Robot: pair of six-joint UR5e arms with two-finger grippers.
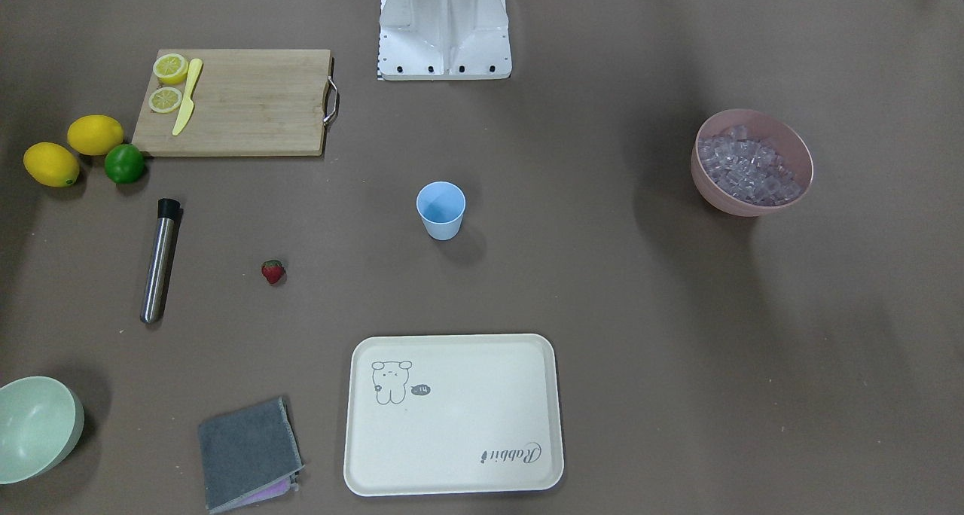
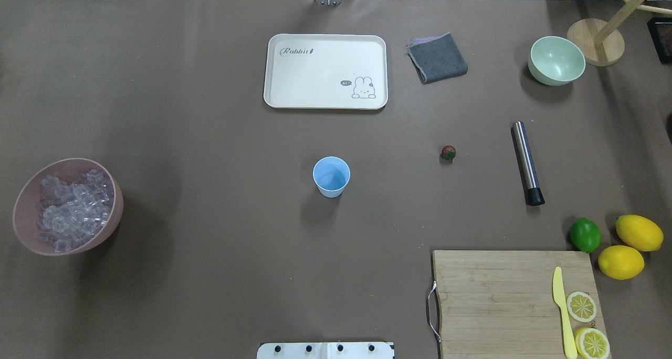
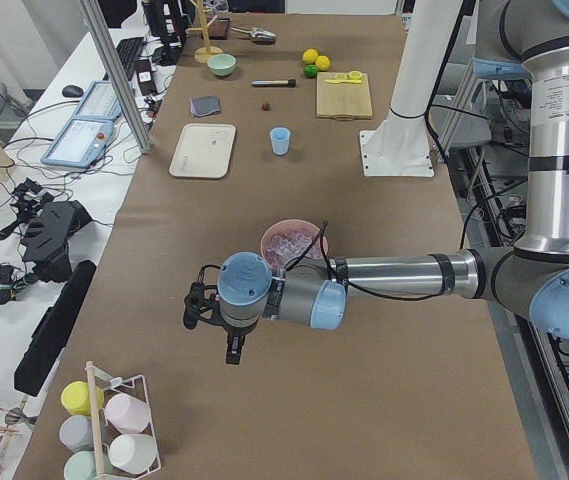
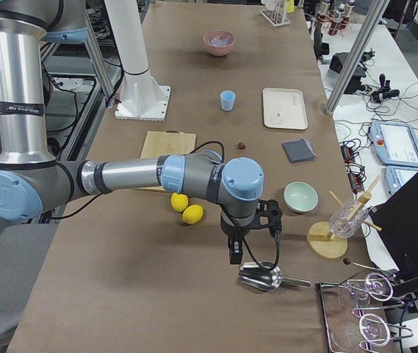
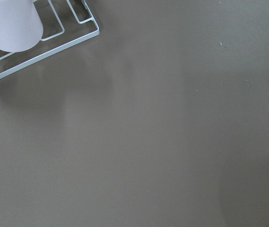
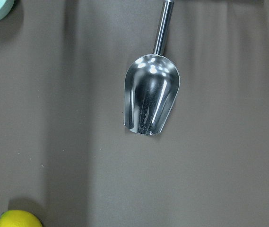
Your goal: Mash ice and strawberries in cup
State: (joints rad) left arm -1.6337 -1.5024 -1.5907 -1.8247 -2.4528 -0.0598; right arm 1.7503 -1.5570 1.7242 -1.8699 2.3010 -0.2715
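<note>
Left arm [image 3: 394, 272] & right arm [image 4: 128, 175]: silver tubes, lt-blue caps, black cables; white base [image 1: 444, 25], black screws.

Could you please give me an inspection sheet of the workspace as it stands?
Surface: brown table, no spills seen.
Job's things: cup upright and empty at centre; strawberry on the table, apart from it; ice heaped in the pink bowl.
Clutter: tray, cloth, green bowl, steel rod, cutting board with knife and lemon halves, two lemons, lime, scoop, cup rack.
Tools: left tool hovers near the cup rack, right tool above the scoop; open or shut cannot be told.
Cables: a cable loops along each forearm.
Surroundings: benches with devices and cables; no person seen.
</note>
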